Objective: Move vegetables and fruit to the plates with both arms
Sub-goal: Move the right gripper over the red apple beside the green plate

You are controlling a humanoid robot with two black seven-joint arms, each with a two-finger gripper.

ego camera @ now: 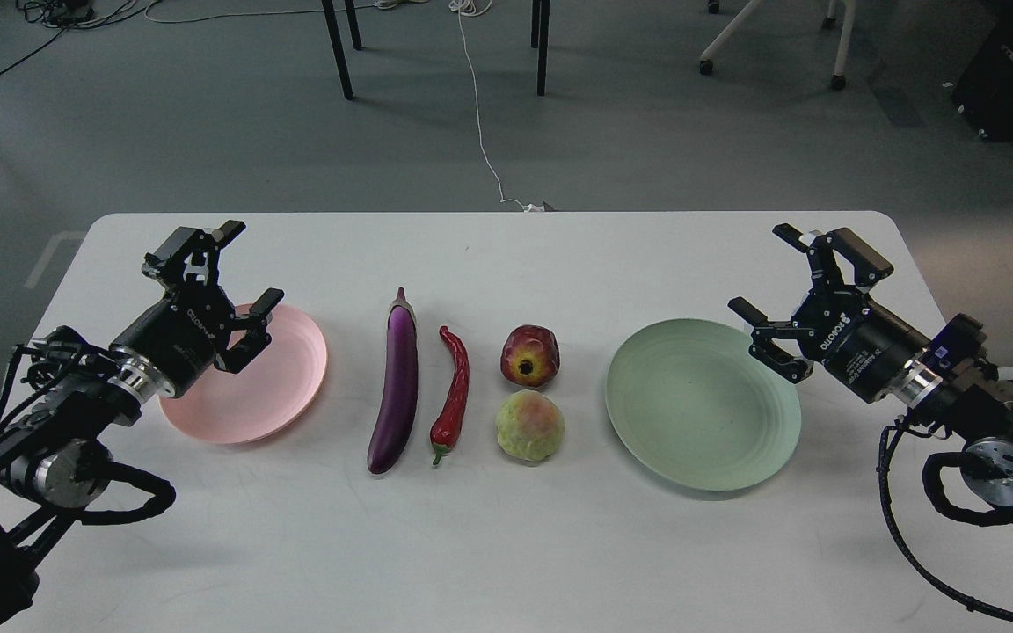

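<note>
Produce sits untouched in the middle of the desk (506, 545), so I judge the task as not yet started. From my remote seat I see the eggplant (395, 384) lying lengthwise, cap to the far side, with the chili (453, 394) just beside it on the right, stem toward me. Right of those, the red fruit (529, 355) sits farther off and the yellow-green fruit (530, 425) nearer, the two close together, perhaps touching.

Both plates are bare: the pink plate (287, 387) left of the eggplant, the green plate (700, 404) right of the fruit.

My left claw (238, 268) hovers over the far left edge of the pink plate, fingers spread wide, holding nothing. My right claw (768, 275) hangs at the right rim of the green plate, also spread and empty.

All four pieces are left to move. I would guess the vegetables go left to the pink plate and the fruit right to the green one, each arm reaching inward from its plate.
</note>
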